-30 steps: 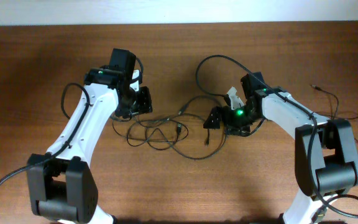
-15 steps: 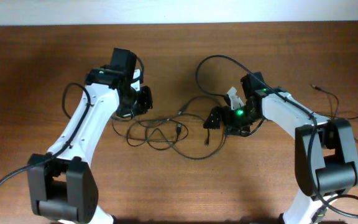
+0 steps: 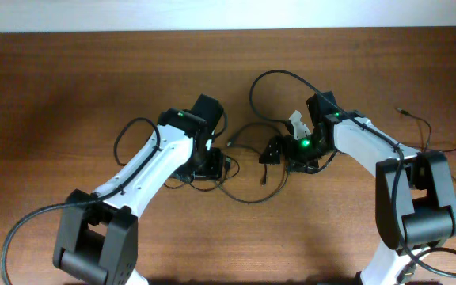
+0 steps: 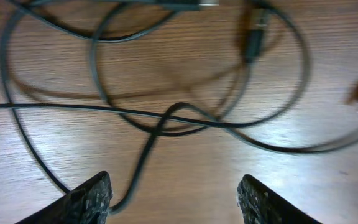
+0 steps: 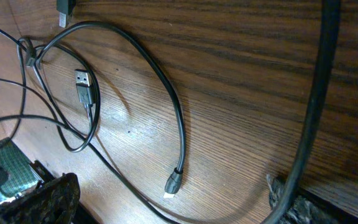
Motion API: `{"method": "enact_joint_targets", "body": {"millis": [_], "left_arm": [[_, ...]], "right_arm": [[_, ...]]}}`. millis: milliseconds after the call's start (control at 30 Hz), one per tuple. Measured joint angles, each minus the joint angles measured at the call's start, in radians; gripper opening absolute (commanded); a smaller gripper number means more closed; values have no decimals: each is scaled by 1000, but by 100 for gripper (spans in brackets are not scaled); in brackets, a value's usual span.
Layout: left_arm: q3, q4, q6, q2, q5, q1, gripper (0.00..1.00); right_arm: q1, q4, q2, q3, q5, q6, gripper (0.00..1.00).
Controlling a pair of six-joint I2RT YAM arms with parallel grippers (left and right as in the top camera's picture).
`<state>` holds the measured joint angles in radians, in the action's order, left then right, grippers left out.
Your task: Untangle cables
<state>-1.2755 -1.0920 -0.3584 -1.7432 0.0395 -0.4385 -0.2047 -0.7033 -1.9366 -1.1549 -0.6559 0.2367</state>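
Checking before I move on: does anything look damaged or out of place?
Nothing damaged or spilled. The cables lie looped over each other, two strands crossing just ahead of the open left pincer; that's the tangle itself.

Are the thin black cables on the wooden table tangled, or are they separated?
Tangled: in the left wrist view the thin black cables cross and loop over one another in several places.

A brown wooden table (image 3: 54,95) is carrying thin black cables (image 3: 248,199), looping and crossing at frame centre; a single cable (image 3: 422,125) is lying toward the right edge.
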Motion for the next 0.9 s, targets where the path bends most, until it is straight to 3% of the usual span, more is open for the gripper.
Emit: {"method": "enact_joint_targets", "body": {"millis": [67,100,133,167,200,533,700,900], "left_arm": [[21,8,3,0,-60,0,56],[36,18,1,0,-84,0,49],[61,39,0,0,-109,0,36],[85,69,1,0,-127,0,13],[99,87,2,0,-135,0,0],[88,38,3,20,-153,0,0],[-86,39,3,212,-153,7,0],[-286,191,2,441,-191,7,0]], "right_arm": [[0,0,0,0,0,-1,98],[0,0,0,0,0,0,99],[0,0,0,0,0,1,98],[0,1,0,0,0,0,98],[0,3,0,0,0,1,98],[0,3,0,0,0,3,98],[0,3,0,0,0,3,98],[0,4,0,0,0,3,98]]}}
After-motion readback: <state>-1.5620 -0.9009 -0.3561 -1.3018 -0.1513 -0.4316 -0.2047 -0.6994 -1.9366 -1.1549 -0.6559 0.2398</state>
